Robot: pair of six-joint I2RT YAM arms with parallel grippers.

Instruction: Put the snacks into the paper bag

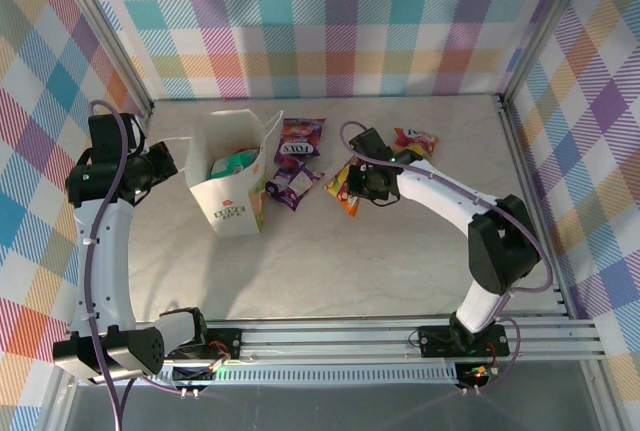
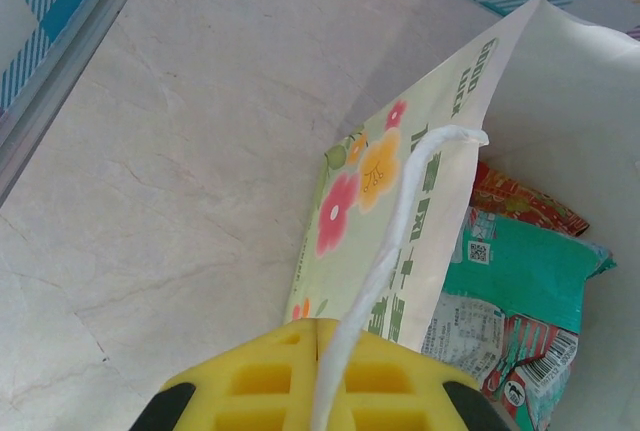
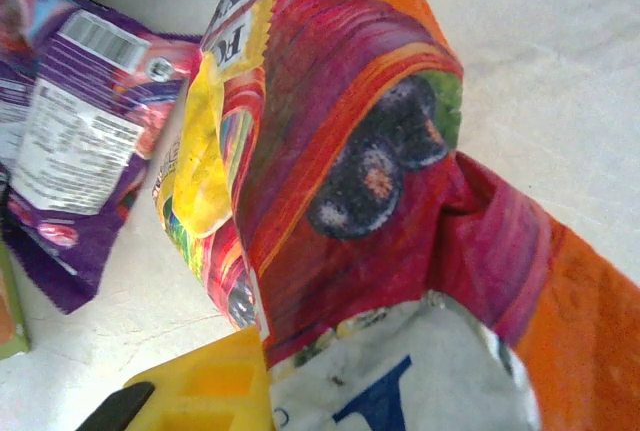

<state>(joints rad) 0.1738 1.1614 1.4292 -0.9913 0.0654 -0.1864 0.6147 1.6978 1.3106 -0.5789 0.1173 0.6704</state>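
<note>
One orange-red packet sits bunched in the pinch of the right gripper, its long axis running out ahead of the jaws. The paper bag stands well to that claw's left, beyond a purple packet, mouth upward. The left gripper is clamped on its cord handle.

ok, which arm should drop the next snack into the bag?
Right. The right tool is closed on the orange packet near the bag. The left tool is shut on the bag's cord handle, so it looks busy holding the mouth up.
</note>
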